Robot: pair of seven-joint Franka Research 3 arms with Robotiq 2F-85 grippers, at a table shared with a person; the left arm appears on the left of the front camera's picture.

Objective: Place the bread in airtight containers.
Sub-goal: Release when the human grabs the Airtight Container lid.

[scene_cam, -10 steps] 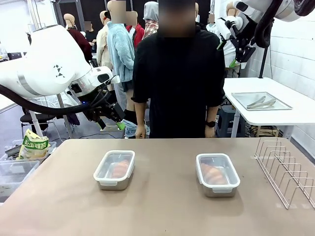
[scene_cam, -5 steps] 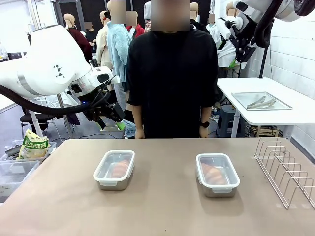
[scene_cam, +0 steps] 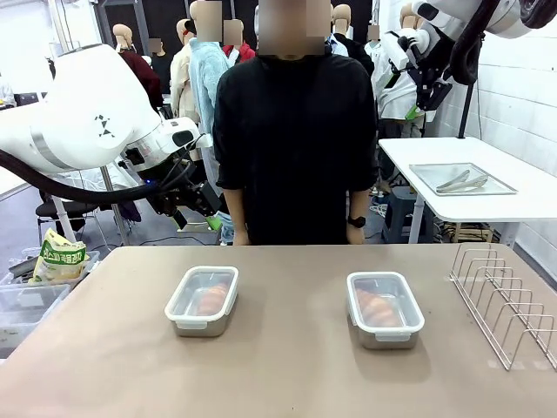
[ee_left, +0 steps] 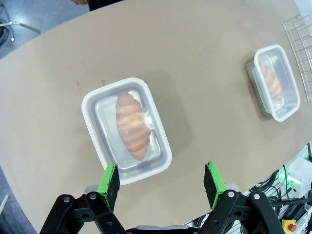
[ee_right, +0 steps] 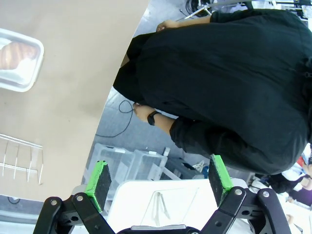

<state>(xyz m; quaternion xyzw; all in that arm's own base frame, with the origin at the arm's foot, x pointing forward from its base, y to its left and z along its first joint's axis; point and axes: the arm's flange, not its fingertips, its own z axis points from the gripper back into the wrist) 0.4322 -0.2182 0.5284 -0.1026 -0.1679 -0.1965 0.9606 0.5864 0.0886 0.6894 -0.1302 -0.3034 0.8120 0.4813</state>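
A: Worktop (scene_cam: 287,366), left to right. What is listed first?

B: Item one, far left edge: a yellow-green snack bag (scene_cam: 59,257) above clear plastic bins (scene_cam: 26,305). Not part of the job.

A: Next?

B: Item two, left of centre: a steel tin (scene_cam: 202,300) with a clear lid on top. One croissant (ee_left: 132,125) lies inside, seen through the lid in the left wrist view. The lid looks seated all round; whether it is snapped down I cannot tell.

A: And right of centre?

B: Item three: a second tin (scene_cam: 385,308), also lidded, with the second croissant (scene_cam: 377,306) inside. The two tins stand well apart.

A: Far right?

B: Item four: a wire rack (scene_cam: 507,300), nothing in it. Beyond, on a separate white table (scene_cam: 522,200), a flat steel tray (scene_cam: 462,178) with tongs (scene_cam: 461,182).

A: The arms?

B: Left gripper (ee_left: 161,178): raised high over the left tin, jaws apart, holding nothing. Right gripper (ee_right: 159,179): lifted off the worktop and turned toward the person (scene_cam: 291,131) standing at the far side, jaws apart, holding nothing.

A: Status of the job?

B: Judged complete or nearly so: both croissants are in tins, both lids on. The only thing possibly left is pressing the lids shut, if they are not already.
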